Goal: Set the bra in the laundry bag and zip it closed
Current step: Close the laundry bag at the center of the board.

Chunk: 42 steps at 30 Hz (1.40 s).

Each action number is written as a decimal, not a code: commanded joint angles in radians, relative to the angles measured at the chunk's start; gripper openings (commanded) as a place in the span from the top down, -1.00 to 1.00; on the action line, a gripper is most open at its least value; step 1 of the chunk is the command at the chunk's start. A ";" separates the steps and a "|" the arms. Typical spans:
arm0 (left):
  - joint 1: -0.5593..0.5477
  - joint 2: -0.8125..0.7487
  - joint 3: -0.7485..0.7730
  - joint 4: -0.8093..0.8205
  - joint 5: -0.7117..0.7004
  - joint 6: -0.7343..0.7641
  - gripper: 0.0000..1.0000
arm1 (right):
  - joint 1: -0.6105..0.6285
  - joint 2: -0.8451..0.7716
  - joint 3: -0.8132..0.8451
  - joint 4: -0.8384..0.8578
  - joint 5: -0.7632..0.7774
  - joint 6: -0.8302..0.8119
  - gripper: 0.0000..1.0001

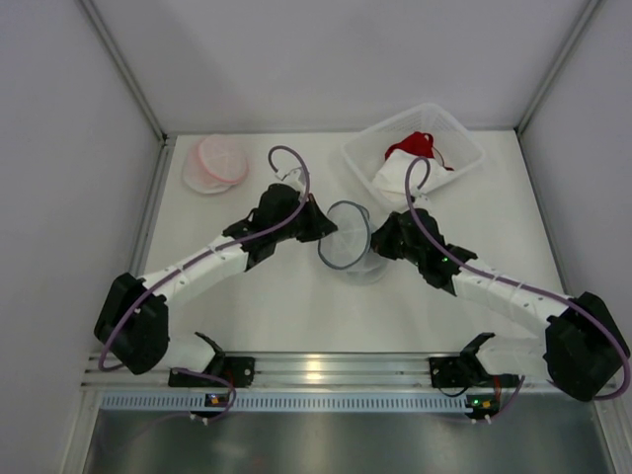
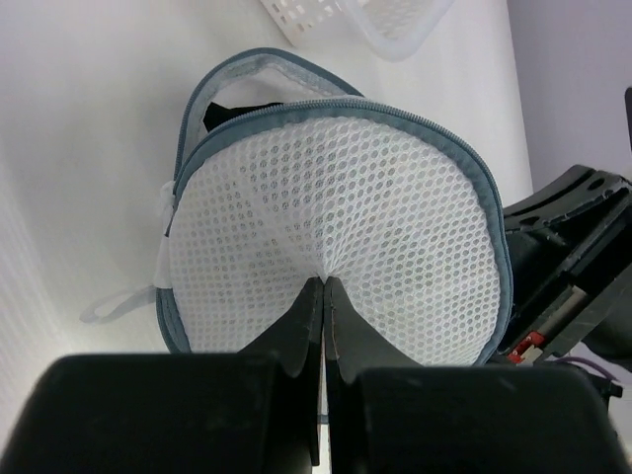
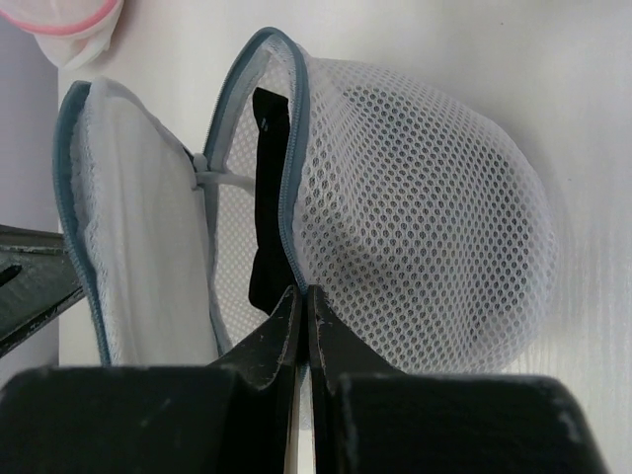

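Between two clamping pincers (image 2: 324,283) (image 3: 302,292) sits one laundry bag (image 1: 346,240).

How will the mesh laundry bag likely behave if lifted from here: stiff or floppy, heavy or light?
Probably light: the laundry bag is thin open mesh. Likely semi-stiff, since both halves keep a domed shape, though the mesh puckers where the left gripper pinches it. Its two shells stand apart, so they may swing about the join when lifted.
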 commanded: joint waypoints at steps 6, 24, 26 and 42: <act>0.003 0.052 0.097 -0.057 -0.067 -0.054 1.00 | -0.006 -0.100 -0.013 0.001 -0.012 -0.026 1.00; 0.019 0.040 0.506 -0.574 -0.274 0.457 1.00 | 0.138 -0.019 0.001 0.127 -0.053 0.014 1.00; 0.019 0.044 0.490 -0.590 -0.263 0.474 1.00 | 0.144 -0.005 0.011 0.049 0.008 0.043 0.98; -0.027 0.092 0.429 -0.595 -0.166 0.480 1.00 | 0.118 -0.115 0.148 -0.193 0.077 -0.067 -0.07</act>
